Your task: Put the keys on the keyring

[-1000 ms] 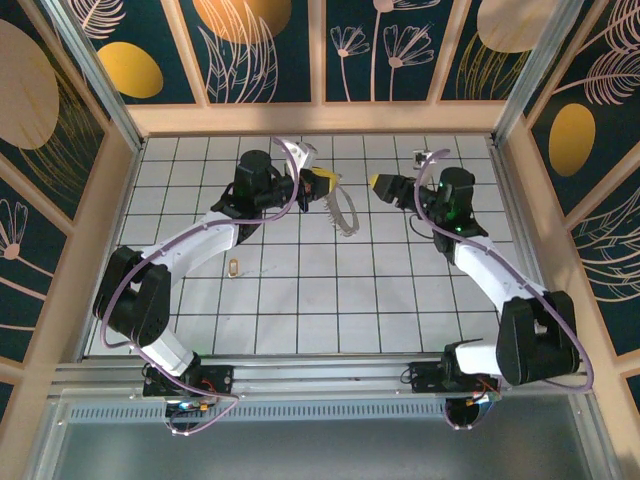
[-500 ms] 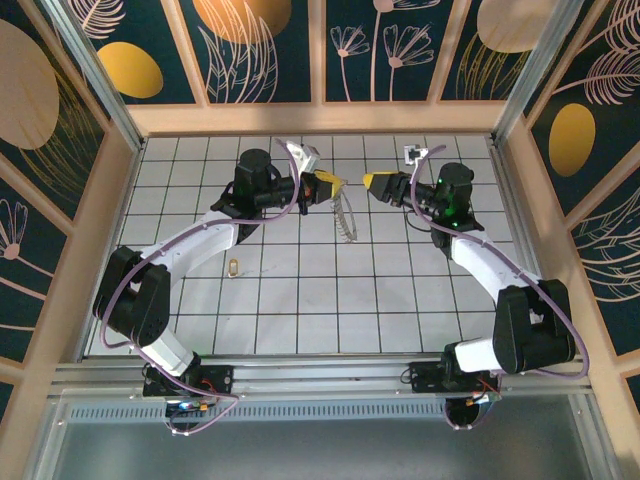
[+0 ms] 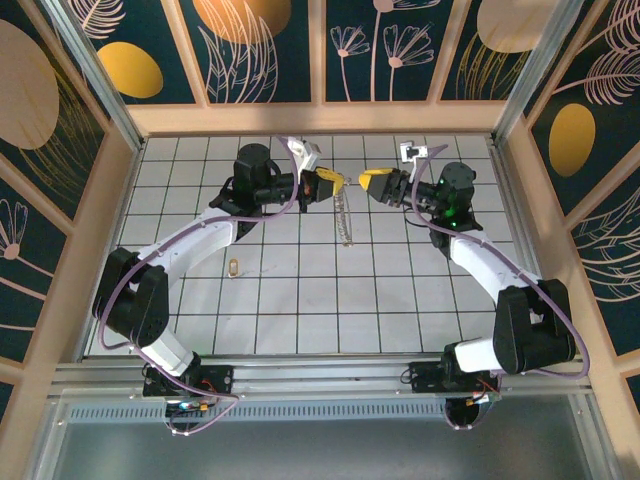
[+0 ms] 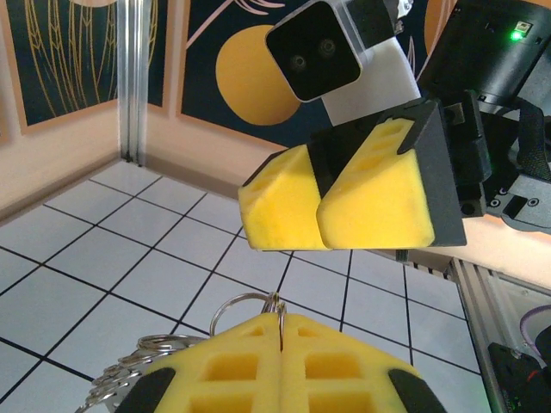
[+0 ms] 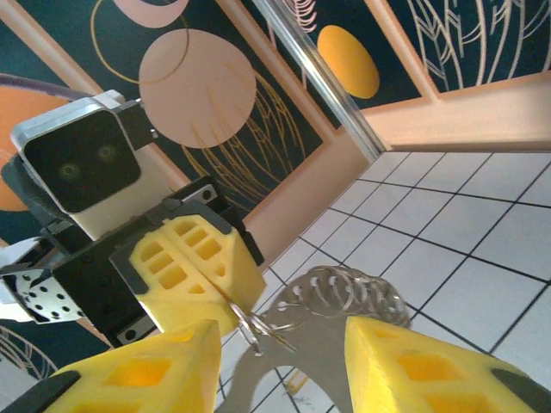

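Upper centre in the top view, the left gripper (image 3: pixel 333 184) is clenched on the keyring (image 3: pixel 346 220), dangling below; the right gripper (image 3: pixel 373 181) faces it, parted and empty. The key (image 3: pixel 233 267) lies lower left. An off-centre pinch could twist the floppy keyring loose.

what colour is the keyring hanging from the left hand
Silvery, shiny metal: the keyring shows best in the right wrist view.

The keyring (image 3: pixel 345 215), a thin silvery loop with a jagged, beaded edge, hangs long and narrow above the far middle tiles, its top end pinched in the left gripper (image 3: pixel 338 183). One small brass key (image 3: pixel 233 267) lies flat on the tiles, nearer and to the left, well apart from it.
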Controlling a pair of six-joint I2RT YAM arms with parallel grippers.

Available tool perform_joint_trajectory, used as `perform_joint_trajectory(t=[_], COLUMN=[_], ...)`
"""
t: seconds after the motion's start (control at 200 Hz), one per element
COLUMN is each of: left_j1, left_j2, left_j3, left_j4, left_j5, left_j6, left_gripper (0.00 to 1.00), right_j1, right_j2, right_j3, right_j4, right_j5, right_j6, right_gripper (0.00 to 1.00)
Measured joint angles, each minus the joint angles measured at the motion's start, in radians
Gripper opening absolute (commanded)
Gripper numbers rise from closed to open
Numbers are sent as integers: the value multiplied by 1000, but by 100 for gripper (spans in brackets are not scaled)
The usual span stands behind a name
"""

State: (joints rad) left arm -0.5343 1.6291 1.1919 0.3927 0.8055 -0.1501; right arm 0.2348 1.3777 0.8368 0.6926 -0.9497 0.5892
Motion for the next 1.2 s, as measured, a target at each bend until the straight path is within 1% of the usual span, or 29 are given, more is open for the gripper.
perform_joint_trajectory(t=[0.285, 0.52, 1.081, 1.201], left_j1=[3, 5, 5, 5], left_j2=[0, 0, 3, 4], left_j3=[2, 18, 39, 42], left_j4=[-9, -14, -32, -34], left_j5=[8, 30, 62, 63], left_j6=[5, 9, 13, 13], left_gripper=[0, 0, 0, 0], right_j1=[65, 66, 62, 60], right_j2=[0, 0, 20, 19], right_j3=[0, 0, 0, 0], right_j4=[10, 7, 7, 7], right_j5=[0, 9, 5, 1], right_j6=[12, 11, -5, -6], right_gripper=[40, 39, 27, 27])
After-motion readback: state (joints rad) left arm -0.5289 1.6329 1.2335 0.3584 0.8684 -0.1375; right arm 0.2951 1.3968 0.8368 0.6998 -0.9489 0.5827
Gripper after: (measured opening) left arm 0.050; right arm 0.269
